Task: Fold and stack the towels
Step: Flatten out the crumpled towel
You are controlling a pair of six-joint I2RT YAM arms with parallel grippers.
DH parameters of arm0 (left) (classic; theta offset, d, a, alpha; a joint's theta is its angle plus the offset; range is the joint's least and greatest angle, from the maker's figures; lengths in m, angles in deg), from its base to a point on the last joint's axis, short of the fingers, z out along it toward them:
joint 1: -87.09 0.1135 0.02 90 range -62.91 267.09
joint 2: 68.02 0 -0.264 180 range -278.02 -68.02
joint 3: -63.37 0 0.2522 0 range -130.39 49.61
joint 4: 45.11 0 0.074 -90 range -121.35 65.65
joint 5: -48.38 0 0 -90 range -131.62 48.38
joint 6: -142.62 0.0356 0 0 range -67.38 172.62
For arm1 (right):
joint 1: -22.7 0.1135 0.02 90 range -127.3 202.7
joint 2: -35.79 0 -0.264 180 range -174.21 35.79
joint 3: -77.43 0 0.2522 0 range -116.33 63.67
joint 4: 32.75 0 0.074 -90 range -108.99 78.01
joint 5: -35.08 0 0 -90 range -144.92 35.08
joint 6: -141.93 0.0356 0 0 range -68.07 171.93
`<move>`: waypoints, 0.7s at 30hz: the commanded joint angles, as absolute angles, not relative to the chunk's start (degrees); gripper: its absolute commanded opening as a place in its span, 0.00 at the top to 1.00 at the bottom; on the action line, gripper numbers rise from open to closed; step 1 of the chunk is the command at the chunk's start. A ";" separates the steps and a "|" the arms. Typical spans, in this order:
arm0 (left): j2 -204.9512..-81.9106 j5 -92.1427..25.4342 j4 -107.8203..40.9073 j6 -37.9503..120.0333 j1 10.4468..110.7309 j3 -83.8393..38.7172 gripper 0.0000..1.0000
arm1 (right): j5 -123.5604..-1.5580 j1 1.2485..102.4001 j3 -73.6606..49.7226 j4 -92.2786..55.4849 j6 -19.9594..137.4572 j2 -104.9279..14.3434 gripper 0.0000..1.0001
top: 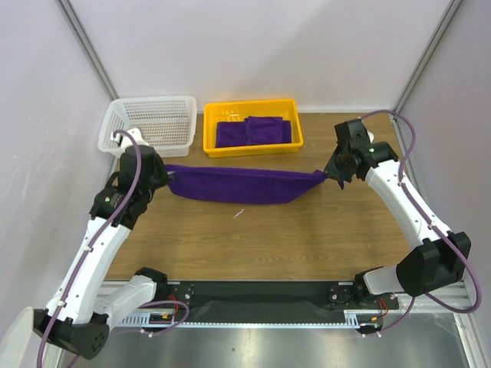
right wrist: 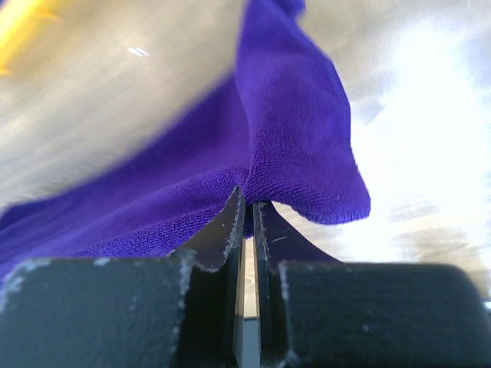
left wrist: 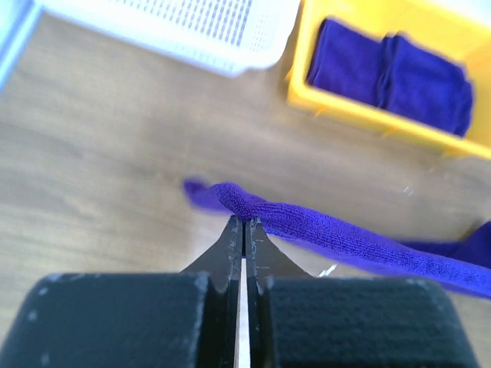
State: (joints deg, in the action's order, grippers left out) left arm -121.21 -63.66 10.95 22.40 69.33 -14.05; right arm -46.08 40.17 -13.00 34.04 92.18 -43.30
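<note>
A deep purple towel [top: 242, 185] hangs stretched between my two grippers above the wooden table, just in front of the yellow tray. My left gripper [top: 165, 175] is shut on its left corner; in the left wrist view the cloth [left wrist: 322, 228] runs off to the right from the pinched jaws [left wrist: 244, 222]. My right gripper [top: 328, 175] is shut on its right corner, where the cloth [right wrist: 291, 146] drapes over the jaws [right wrist: 247, 196]. Two folded purple towels [top: 253, 131] lie side by side in the yellow tray [top: 252, 148], also seen in the left wrist view [left wrist: 391, 73].
An empty white mesh basket [top: 150, 123] stands left of the yellow tray at the back. A small light scrap [top: 238, 214] lies on the wood below the hanging towel. Walls close in at the left, back and right.
</note>
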 commanded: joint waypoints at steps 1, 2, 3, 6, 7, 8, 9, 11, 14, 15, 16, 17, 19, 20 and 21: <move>-122.78 -67.63 7.85 27.48 70.83 -19.90 1.00 | -43.67 38.61 -22.36 35.50 86.49 -41.55 1.00; -123.13 -67.63 7.06 27.92 70.92 -20.44 1.00 | -43.58 38.43 -23.95 35.33 85.52 -41.73 1.00; -123.31 -67.72 5.58 28.71 70.92 -20.96 1.00 | -44.02 38.43 -26.31 34.89 83.16 -41.82 1.00; -123.74 -67.72 1.98 31.34 71.27 -22.20 0.99 | -44.63 38.08 -28.61 30.85 80.25 -41.73 1.00; -124.18 -67.72 1.35 32.05 71.35 -23.24 1.00 | -45.33 37.73 -30.10 29.01 78.84 -42.17 1.00; -124.71 -67.54 0.73 32.66 71.53 -23.86 1.00 | -45.69 37.47 -31.33 28.21 78.39 -42.78 1.00; -125.85 -67.37 -0.75 34.15 71.88 -24.56 1.00 | -46.73 36.94 -32.48 27.68 77.95 -43.39 1.00; -127.08 -66.84 -2.34 35.65 72.06 -26.24 1.00 | -47.62 36.67 -35.20 24.96 76.20 -45.15 1.00; -129.45 -66.40 -5.86 38.47 72.58 -27.64 0.99 | -48.68 36.41 -38.80 22.59 73.39 -47.78 1.00; -129.90 -65.97 -6.82 39.43 73.11 -28.08 1.00 | -48.42 36.32 -40.12 22.67 72.86 -48.75 1.00; -130.33 -65.87 -7.09 39.79 73.37 -28.78 1.00 | -48.07 36.15 -41.26 23.02 72.42 -49.55 1.00; -131.12 -65.61 -7.27 39.96 73.46 -28.96 1.00 | -47.89 36.06 -42.84 23.63 71.72 -50.60 1.00; -131.30 -65.00 -7.89 40.67 73.73 -28.36 1.00 | -47.54 35.97 -42.42 23.46 71.27 -50.78 1.00; -130.87 -64.73 -7.97 40.76 73.73 -27.65 1.00 | -47.45 35.88 -41.46 23.20 71.10 -50.52 1.00; -130.43 -63.77 -8.15 41.02 73.82 -26.78 1.00 | -47.36 35.88 -39.19 23.02 70.83 -49.65 1.00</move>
State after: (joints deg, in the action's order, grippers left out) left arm -131.60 -63.51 -4.61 37.49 72.61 -26.22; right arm -49.40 36.85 -39.95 24.80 74.20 -50.82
